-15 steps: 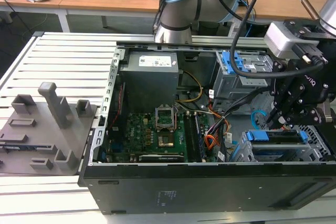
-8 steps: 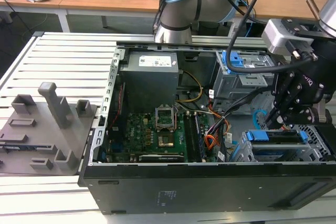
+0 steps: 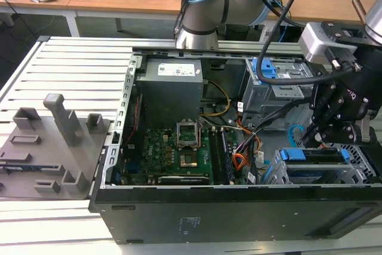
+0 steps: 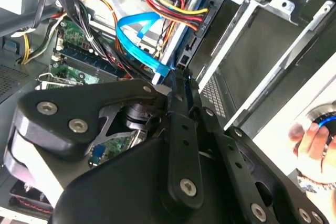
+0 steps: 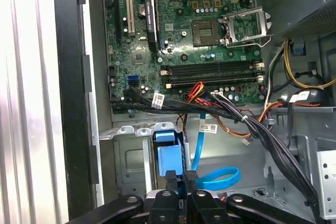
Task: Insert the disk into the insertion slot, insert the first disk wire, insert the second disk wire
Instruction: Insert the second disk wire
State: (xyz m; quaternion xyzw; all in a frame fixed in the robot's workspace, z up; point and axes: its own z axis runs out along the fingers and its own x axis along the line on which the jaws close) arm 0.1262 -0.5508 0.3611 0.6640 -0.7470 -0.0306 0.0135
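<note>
Black hand (image 5: 181, 183) fingers together, seemingly pinching second disk wire (image 5: 198, 145), beside disk (image 3: 315, 155) seated in insertion slot (image 3: 358, 168)

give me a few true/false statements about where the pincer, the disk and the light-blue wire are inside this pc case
1. The pincer is over the drive bays at the exterior view's right. True.
2. The disk lies on the motherboard. False: it sits in the insertion slot, with its blue carrier showing.
3. In the second wrist view, the pincer's fingertips are at the plug end of the second disk wire. True.
4. The case is closed with a side panel. False: it is open, and the motherboard is exposed.
5. The second disk wire is orange. False: it is light blue.
</note>
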